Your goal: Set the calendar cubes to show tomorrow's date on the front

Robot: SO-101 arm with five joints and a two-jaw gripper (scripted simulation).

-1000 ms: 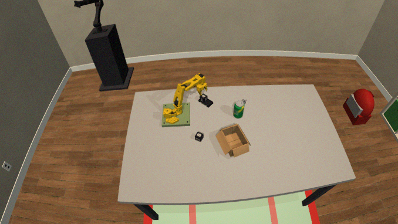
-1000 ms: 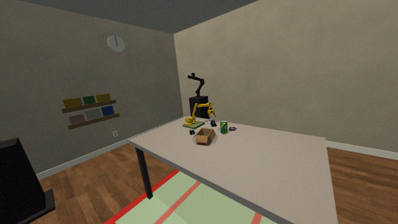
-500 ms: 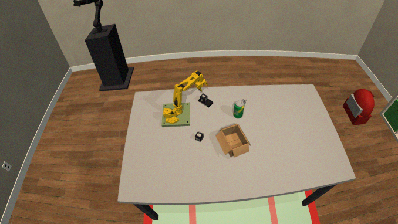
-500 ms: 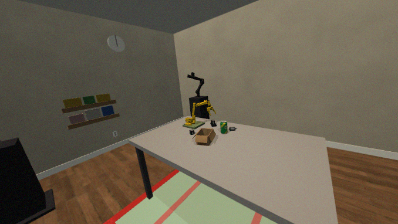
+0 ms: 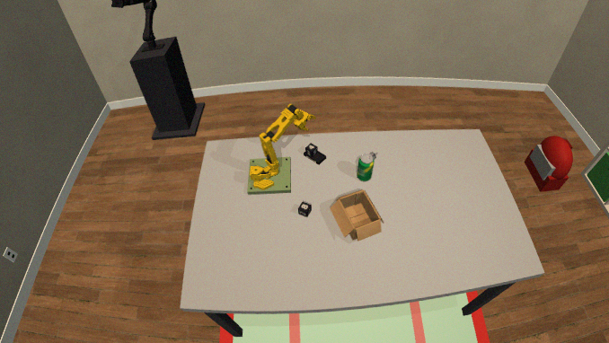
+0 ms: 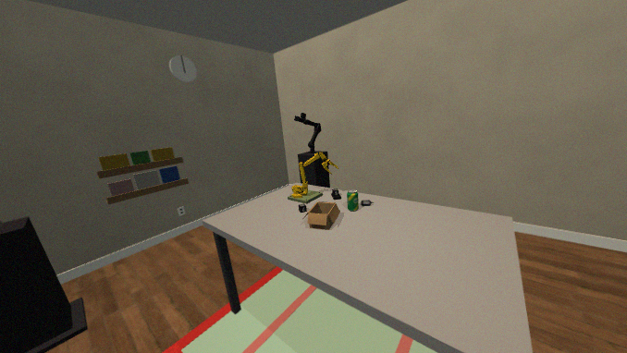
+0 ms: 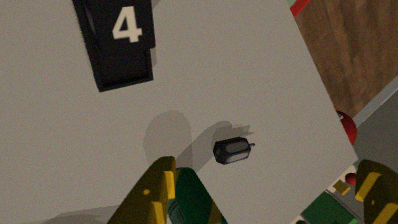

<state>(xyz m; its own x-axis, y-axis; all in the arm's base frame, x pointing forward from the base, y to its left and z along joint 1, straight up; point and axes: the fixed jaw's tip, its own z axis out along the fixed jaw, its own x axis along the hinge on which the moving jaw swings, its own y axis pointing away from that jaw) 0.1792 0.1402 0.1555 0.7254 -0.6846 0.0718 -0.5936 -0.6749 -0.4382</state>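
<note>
The black tray [image 5: 320,158] [image 6: 337,197] [image 7: 126,83] lies on the table in front of the robot's base. One black cube [image 5: 311,149] [image 6: 335,191] [image 7: 125,32] sits in one end of it; the wrist view shows a pale 4 on it, upper part cut off. The other black cube [image 5: 304,209] [image 6: 302,208] lies on the table outside the tray, with a pale digit like an 8 on top; it is outside the wrist view. My gripper [image 5: 311,122] [image 6: 335,169] [image 7: 266,167] is open and empty, high above the table beyond the tray. The month's name is not readable.
A green can [image 5: 365,170] [image 6: 352,201] [image 7: 192,197] stands right of the tray. A small dark gadget [image 6: 366,202] [image 7: 232,151] lies beyond it. An open cardboard box [image 5: 369,231] [image 6: 318,219] sits right of the loose cube. The green base plate [image 5: 280,186] carries my arm.
</note>
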